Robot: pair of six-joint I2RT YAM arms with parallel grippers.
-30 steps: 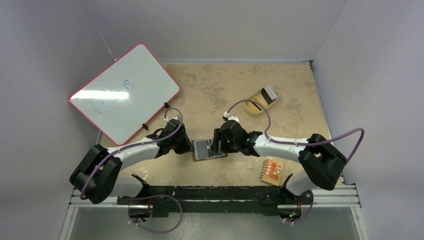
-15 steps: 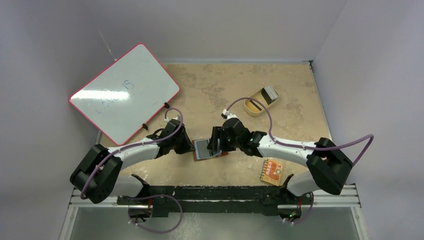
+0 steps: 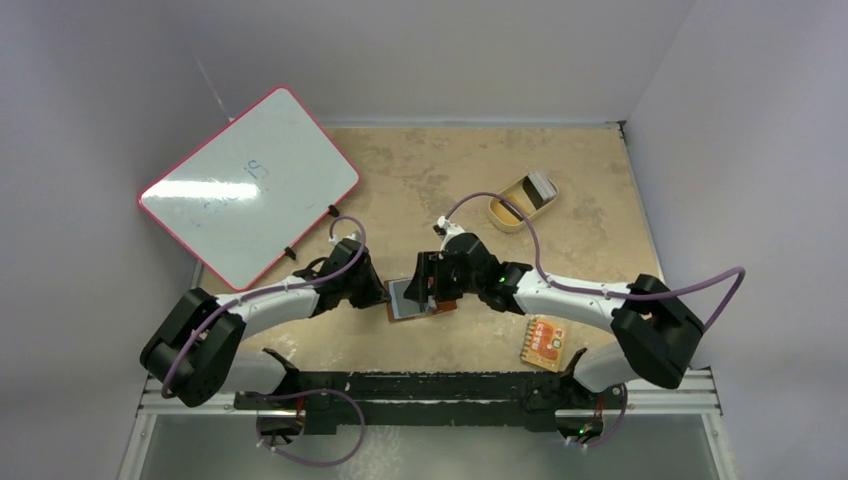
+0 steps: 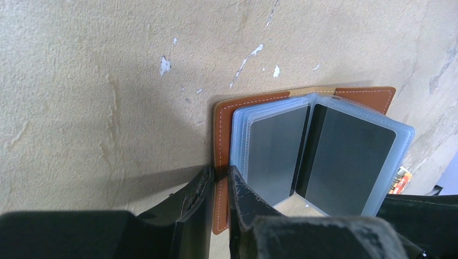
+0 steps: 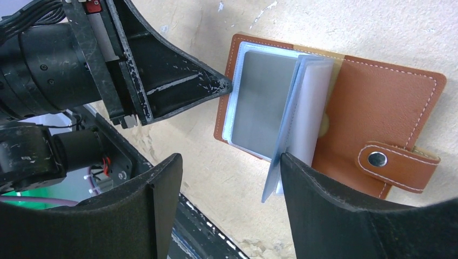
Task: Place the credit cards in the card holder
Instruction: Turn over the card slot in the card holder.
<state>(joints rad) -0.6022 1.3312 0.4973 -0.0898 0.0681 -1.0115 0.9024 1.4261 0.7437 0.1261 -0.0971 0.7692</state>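
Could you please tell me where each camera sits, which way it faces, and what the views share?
Top: fixed above and behind, looking down on the table; both arms show, meeting at the open wallet.
Left wrist: looks down the left tool, clamped on the wallet's leather edge.
Right wrist: looks down past its open right tool at the wallet.
Shared: all show the wallet; right wrist also shows the left tool.

— Where does the top view sit?
— High above the near edge of the desk [image 3: 420, 170], looking down on all of it from afar.
— And the wrist views?
— Close to the desk. One looks rightward past the left pincer [image 4: 219, 183], the other leftward past the right pincer [image 5: 229, 157]. All three share the open card holder [image 4: 318, 156].
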